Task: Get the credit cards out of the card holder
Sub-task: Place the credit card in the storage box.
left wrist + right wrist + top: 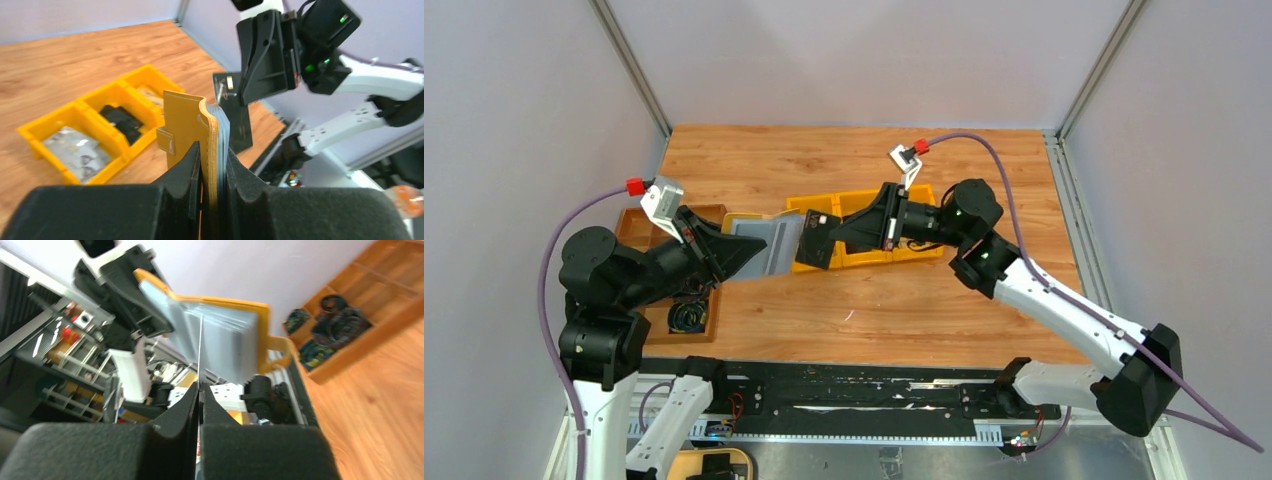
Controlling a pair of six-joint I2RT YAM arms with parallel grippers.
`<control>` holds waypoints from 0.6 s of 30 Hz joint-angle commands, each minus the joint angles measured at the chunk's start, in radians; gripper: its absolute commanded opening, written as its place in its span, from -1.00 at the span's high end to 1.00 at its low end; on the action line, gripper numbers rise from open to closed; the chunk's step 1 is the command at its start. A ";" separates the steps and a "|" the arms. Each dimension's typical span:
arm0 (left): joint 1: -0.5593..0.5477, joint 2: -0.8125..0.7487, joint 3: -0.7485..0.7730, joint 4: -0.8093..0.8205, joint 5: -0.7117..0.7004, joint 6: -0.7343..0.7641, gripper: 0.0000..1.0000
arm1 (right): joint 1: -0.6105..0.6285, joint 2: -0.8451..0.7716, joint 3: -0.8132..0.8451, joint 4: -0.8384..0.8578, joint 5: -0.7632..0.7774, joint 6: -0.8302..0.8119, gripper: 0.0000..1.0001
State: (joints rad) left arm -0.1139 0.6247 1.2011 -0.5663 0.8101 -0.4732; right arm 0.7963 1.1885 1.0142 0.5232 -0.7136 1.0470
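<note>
Evidently early on: left tool (212, 165) clamps the card holder (187, 127) upright, ctr of left-wrist view, off the desk (75, 60). Right tool (199, 390) is shut on a dark card (240, 125) at its right edge. Grey layers (223, 130) inside may be more cards. Can't tell if card's fully out; right-wrist pic blurred.

I've got the card holder (769, 245) up over the mid-table (874, 310), left gripper (740, 256) at its left edge, right gripper (831, 234) and a card (814, 250) just right of it, bins (856, 196) behind those, compartment tray (708, 326) far left under that arm.
</note>
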 commanded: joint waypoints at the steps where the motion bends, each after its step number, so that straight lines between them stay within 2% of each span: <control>1: -0.006 0.003 0.048 -0.164 -0.108 0.275 1.00 | -0.135 -0.038 0.019 -0.308 -0.029 -0.175 1.00; 3: -0.006 0.004 0.060 -0.189 -0.093 0.309 1.00 | -0.216 -0.027 0.039 -0.448 -0.002 -0.278 1.00; 6: -0.006 0.004 0.072 -0.205 -0.036 0.327 1.00 | -0.311 0.032 0.052 -0.554 0.012 -0.383 1.00; 9: -0.006 -0.003 0.078 -0.207 0.039 0.325 1.00 | -0.338 0.141 0.131 -0.729 0.145 -0.557 1.00; 18: -0.006 -0.030 0.051 -0.210 0.209 0.292 1.00 | -0.342 0.567 0.397 -0.828 0.218 -0.696 1.00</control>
State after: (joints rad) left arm -0.1139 0.6163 1.2453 -0.8001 0.9127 -0.1787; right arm 0.4603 1.6360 1.3018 -0.1955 -0.5499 0.4603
